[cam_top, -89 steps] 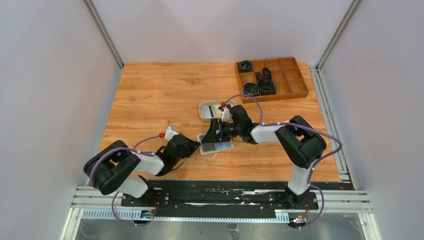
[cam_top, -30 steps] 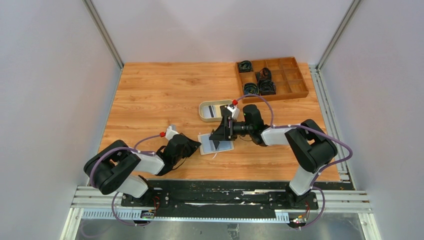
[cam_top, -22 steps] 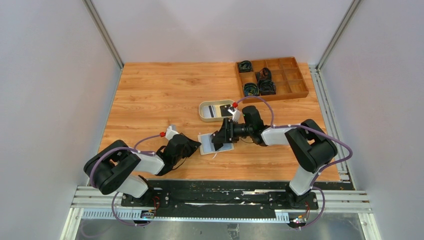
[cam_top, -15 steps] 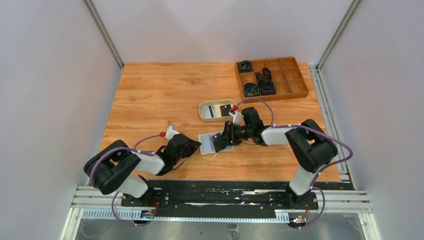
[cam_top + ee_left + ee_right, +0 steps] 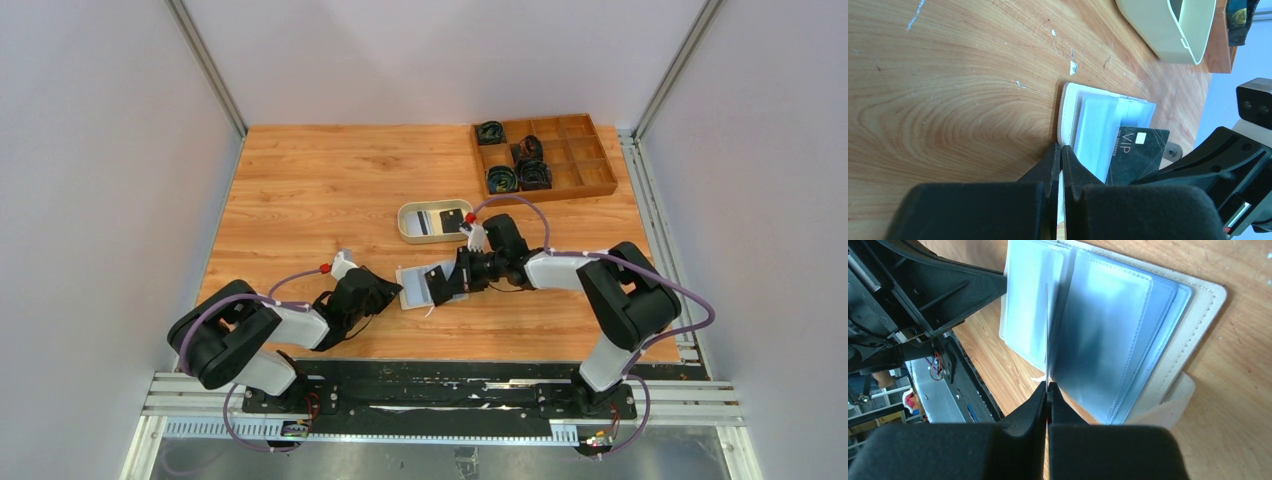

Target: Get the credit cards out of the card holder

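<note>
On the left, the left gripper (image 5: 1061,152) lies low on the table (image 5: 300,200). Its fingers are pressed together on the near-left edge of the card holder (image 5: 1068,115), pinning it in place. The card holder lies open and flat near the middle of the table, with its pale blue sleeves fanned upward.

A black card (image 5: 1139,150) sticks partway out of one sleeve toward the right. The right gripper (image 5: 1047,390) has its fingers fully closed on the free end of that card, which its own wrist camera sees edge-on.

The step in hand looks like drawing this card out, with the grip made and most of the card already out of the sleeve. The next move probably calls for a straight pull to the right, in line with the sleeve, while the left fingers hold the holder so it does not drag along. A tilted pull could bend the thin card or lift the whole holder.

Just beyond, on the far side, stands the oval tray (image 5: 405,222). It already holds a pale striped card (image 5: 426,223) and a dark card (image 5: 452,220), so it is the likely place to drop this one. The wooden box (image 5: 600,185) sits well apart at the far right.
</note>
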